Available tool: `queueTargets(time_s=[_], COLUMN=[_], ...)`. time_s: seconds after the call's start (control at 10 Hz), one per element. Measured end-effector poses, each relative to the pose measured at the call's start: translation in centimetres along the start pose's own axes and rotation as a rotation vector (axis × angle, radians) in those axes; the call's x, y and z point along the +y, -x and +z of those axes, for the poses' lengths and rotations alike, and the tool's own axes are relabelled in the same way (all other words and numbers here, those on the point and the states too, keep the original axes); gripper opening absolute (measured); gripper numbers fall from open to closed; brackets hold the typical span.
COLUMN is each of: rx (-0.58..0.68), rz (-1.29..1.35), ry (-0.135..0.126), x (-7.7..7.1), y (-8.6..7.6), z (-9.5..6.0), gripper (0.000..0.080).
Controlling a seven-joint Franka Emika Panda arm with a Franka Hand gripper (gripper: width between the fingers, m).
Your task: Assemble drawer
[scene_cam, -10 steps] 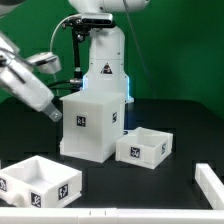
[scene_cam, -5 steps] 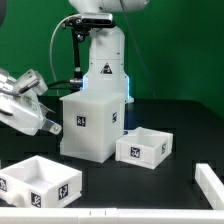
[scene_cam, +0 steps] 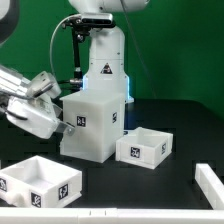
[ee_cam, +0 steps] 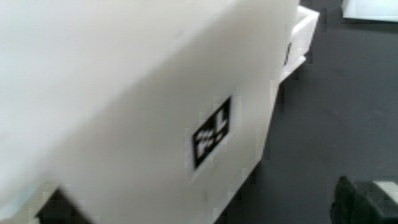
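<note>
Finding the casing [scene_cam: 90, 132] standing upright on the black table [scene_cam: 185, 112], about mid-scene, right in front of the arm's base [scene_cam: 105, 65]. Showing one tag [scene_cam: 82, 122] on its front face and another on the side turned to the exterior view's right. Lying just beside it on that side, a tray [scene_cam: 140, 153], open top up and tagged on the front; not telling whether the two are touching. Sitting well apart, toward the exterior view's lower left, a second tray [scene_cam: 40, 186], also open top up and tagged.

Leaning in from the exterior view's left, the gripper [scene_cam: 66, 122], tilted, hanging at the casing's upper left edge with jaws standing wide apart and clamping nothing. Filling most of the wrist view, the casing [ee_cam: 125, 90] with its tag [ee_cam: 214, 128], and one dark finger [ee_cam: 368, 200] showing beside the wall. Touching it or just clear of it: not telling from here.
</note>
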State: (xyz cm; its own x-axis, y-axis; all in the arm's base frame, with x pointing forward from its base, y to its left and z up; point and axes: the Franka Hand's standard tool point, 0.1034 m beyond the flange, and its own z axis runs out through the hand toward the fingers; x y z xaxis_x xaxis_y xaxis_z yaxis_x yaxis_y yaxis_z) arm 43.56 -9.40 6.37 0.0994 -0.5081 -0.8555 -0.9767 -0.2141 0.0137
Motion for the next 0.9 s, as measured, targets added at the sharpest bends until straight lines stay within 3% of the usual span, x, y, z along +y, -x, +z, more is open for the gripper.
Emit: queueTargets(time_s=[0.2,0.3,0.4,0.5,0.6,0.8,0.9], rx=[-0.007,-0.007,-0.008,-0.008,-0.008,-0.009,-0.010], rz=[0.008,0.007,0.008,0.008,0.008,0.009,0.008], ry=[0.010,0.009,0.010,0.010,0.010,0.009,0.009], x=[-0.32,-0.28,-0.26,-0.25,-0.23,-0.25,-0.26], y=[0.23,0.19,0.18,0.17,0.16,0.17,0.20], z=[0.60,0.61,0.65,0.66,0.68,0.71,0.69], gripper=[0.0649,0.0563,0.0563,0.0415,0.0415,0.0076,0.0076])
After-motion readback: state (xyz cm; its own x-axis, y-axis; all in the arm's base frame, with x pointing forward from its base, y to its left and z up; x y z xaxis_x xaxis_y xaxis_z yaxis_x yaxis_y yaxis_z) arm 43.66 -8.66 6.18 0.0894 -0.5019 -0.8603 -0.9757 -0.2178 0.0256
